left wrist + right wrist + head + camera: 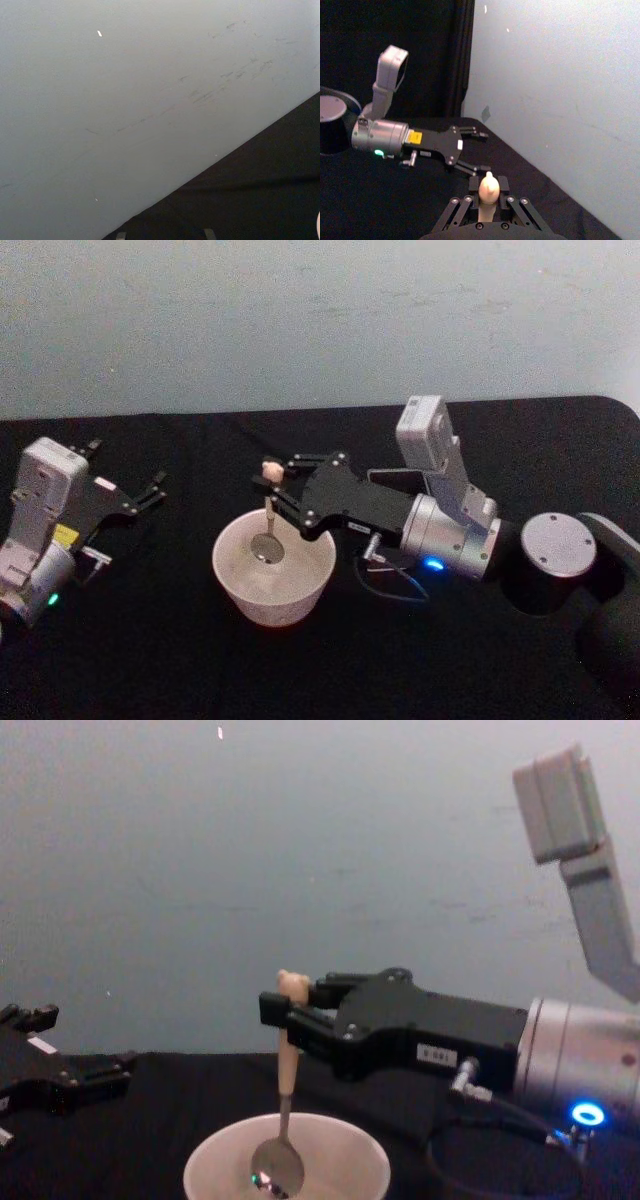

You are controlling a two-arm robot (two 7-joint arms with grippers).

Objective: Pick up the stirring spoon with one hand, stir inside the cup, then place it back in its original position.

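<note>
The stirring spoon stands nearly upright, its shiny bowl down inside the cream-white cup at the table's middle. My right gripper reaches in from the right and is shut on the beige handle just under the bear head. From the chest, the spoon hangs from the right gripper with its bowl low in the cup. The bear head of the spoon pokes up between my right gripper's fingers. My left gripper rests open at the left, apart from the cup.
Black cloth covers the table, with a pale wall behind its far edge. A loose cable hangs under my right wrist. The left gripper lies beyond the spoon in the right wrist view.
</note>
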